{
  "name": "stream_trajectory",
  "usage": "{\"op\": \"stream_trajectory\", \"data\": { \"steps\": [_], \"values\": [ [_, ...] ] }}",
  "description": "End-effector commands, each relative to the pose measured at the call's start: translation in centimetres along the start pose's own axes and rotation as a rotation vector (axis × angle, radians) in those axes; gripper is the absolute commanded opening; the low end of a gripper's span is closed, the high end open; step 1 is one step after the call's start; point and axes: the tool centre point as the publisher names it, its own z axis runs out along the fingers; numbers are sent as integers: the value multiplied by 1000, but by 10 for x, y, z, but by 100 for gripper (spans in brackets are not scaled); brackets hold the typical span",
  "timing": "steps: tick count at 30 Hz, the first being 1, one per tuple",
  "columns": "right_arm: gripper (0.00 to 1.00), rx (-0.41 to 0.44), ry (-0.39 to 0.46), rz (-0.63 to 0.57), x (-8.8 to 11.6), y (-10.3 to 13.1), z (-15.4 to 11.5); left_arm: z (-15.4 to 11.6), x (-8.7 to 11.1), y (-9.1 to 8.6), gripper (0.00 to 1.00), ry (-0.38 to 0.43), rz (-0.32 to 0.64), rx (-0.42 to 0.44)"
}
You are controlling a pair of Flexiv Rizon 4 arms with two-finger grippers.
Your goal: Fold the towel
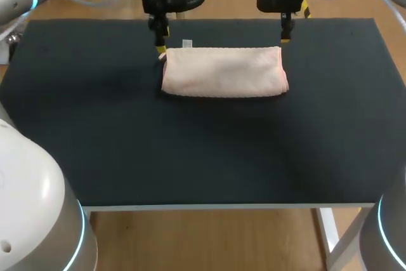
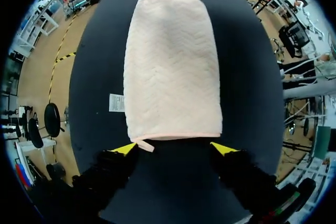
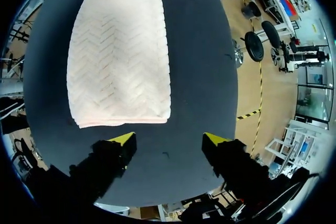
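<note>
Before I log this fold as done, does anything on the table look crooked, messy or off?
Little stands out. The towel lies folded flat and fairly square. Only a small white tag pokes out from its far edge near the left claw, and a loop sticks out at that corner.

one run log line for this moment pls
towel: folded, flat on table | left claw: open, empty, at towel's short end | right claw: open, empty, off other end
</note>
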Motion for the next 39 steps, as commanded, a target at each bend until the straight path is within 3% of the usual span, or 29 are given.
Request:
{"op": "stream_trajectory", "data": {
  "steps": [1,5,7,9,15,17,19,37,39],
  "values": [
    [100,-11,-62,0,12,-14,-31,-26,44,31,100,-162,-22,333],
    [100,-12,-76,-5,15,-12,-39,-35,47,49,100,-154,-74,458],
    [100,-16,-72,-13,19,-8,-40,-44,50,55,100,-201,-99,461],
    [100,-19,-67,-23,23,-3,-41,-50,51,62,100,-220,-117,517],
    [100,-22,-66,-64,34,4,-45,-62,48,74,100,-188,-116,641],
    [100,5,-91,-111,35,5,-48,-62,46,74,100,-161,-98,625],
    [100,71,-94,-189,36,7,-53,-61,41,71,100,-67,-54,583],
    [100,71,-94,-189,36,7,-53,-61,41,71,100,-67,-54,583],
    [100,-42,56,51,20,8,-58,-61,41,71,100,-67,-54,583]
  ]
}}
